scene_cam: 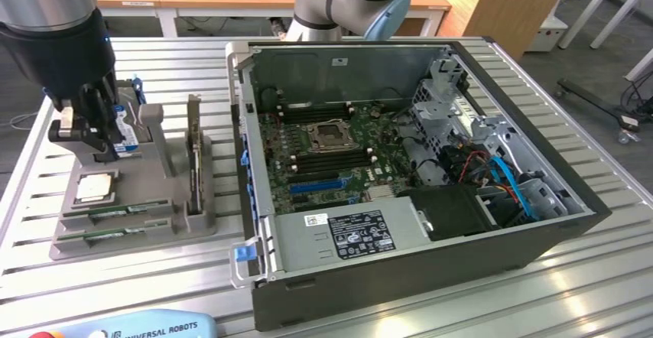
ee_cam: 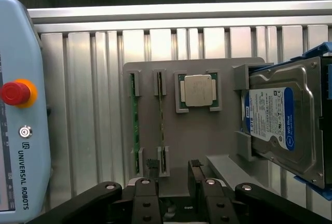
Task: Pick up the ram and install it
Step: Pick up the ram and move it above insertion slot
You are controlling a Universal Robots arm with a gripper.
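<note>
Gray holder tray [ee_cam: 207,136] holds two ram sticks [ee_cam: 135,120] in slots, processor [ee_cam: 197,90] in its pocket, hard drive [ee_cam: 280,125] alongside; gripper [ee_cam: 173,165] hovers spread open.

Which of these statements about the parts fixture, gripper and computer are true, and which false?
1. The gripper holds a ram stick. False: it is open and empty; the ram sticks lie in the gray fixture.
2. The processor chip sits in the fixture. True.
3. The computer case is closed. False: its side is open, with the motherboard exposed.
4. The fixture also holds a hard drive. True.
</note>
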